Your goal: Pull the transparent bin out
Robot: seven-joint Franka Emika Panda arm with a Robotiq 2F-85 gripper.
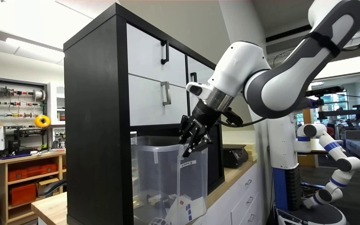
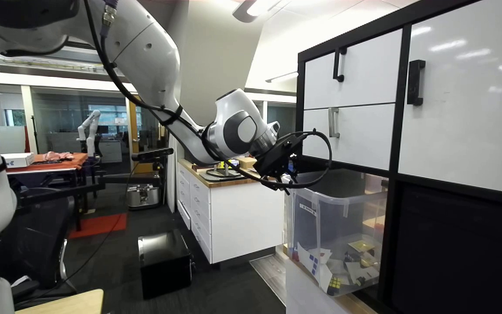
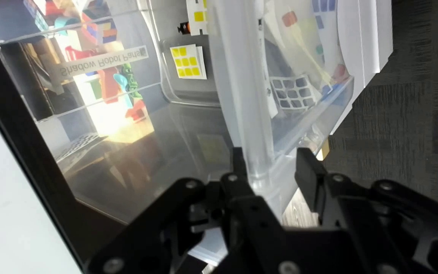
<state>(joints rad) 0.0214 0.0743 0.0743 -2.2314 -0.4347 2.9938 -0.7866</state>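
The transparent bin [image 1: 194, 178] sits in the lower cubby of the dark cabinet, with its front part sticking out past the cabinet face. It also shows in an exterior view [image 2: 320, 231], with papers and a patterned cube visible through its walls. My gripper [image 1: 184, 148] is at the bin's front top rim, pointing down; it also shows in an exterior view [image 2: 290, 187]. In the wrist view the fingers [image 3: 272, 160] are apart, one on each side of the clear rim [image 3: 238, 83]. A gap shows between the rim and the right finger; contact with the left finger is unclear.
The dark cabinet [image 1: 92, 125] frames the bin. White drawer fronts [image 1: 155, 103] with handles are just above the gripper. A white drawer unit [image 2: 246, 222] and a black box [image 2: 166, 261] stand nearby. A cable [image 2: 329, 152] loops from the wrist.
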